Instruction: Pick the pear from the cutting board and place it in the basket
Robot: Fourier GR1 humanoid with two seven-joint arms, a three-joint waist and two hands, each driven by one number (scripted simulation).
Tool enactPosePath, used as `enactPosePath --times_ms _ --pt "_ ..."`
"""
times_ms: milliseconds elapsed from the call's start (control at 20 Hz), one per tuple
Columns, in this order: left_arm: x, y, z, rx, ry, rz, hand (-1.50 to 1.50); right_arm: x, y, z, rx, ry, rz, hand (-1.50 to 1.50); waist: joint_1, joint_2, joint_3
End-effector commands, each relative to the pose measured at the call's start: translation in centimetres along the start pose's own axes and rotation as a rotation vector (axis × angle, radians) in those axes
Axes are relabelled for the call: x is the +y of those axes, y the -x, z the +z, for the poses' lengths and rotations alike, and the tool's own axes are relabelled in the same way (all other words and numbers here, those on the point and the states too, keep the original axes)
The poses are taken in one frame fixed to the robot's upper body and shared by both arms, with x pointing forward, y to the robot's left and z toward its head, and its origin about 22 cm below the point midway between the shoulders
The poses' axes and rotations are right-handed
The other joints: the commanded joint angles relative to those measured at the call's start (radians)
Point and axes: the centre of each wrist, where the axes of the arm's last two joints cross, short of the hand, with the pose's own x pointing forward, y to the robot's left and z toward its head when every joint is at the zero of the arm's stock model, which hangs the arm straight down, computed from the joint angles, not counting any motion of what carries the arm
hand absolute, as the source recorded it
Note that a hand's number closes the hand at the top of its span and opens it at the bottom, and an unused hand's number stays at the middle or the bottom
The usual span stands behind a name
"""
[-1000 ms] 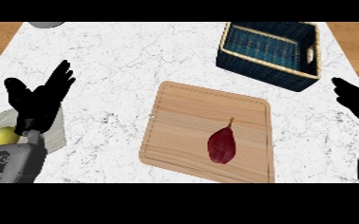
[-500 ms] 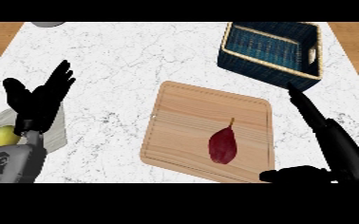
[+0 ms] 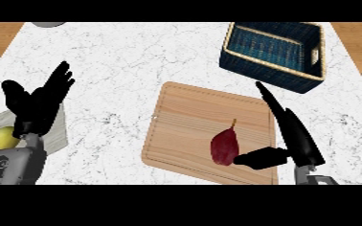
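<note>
Head view. Pear (image 3: 225, 146), dark red, lies on its side on the cutting board (image 3: 191, 124), lower right part, stem pointing up the view toward the basket (image 3: 274, 52).

Right hand (image 3: 291, 133) comes in from the lower right over the board's right edge. Fingers straight, extended toward the basket; thumb spread sideways, its tip just beside or touching the pear's lower right flank (cannot tell which). Hand is spread wide and has hold of nothing.

Handling, judged: small, light, stiff, smooth-skinned; tapered, so likely to roll or slide out of a pinch. Best hold looks to be across the wide belly, not the neck or stem.

Basket: dark blue weave, tan rim, beyond the board's upper right corner; nothing visible inside.

Left hand (image 3: 39, 104) rests at the left edge, fingers up and relaxed.
</note>
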Motion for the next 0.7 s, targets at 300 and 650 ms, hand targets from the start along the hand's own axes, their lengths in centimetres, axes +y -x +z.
enactPosePath --times_ms 300,650 --pt "-0.3 -0.5 -0.1 0.002 -0.007 0.007 0.00 1.0 2.5 0.3 0.036 -0.064 0.076 -1.50 -0.005 -0.001 0.000" --pt "1.9 1.5 -0.4 -0.005 -0.011 -0.001 0.00 2.0 2.9 -1.0 -0.004 -0.076 -0.002 -1.50 -0.003 0.000 0.000"
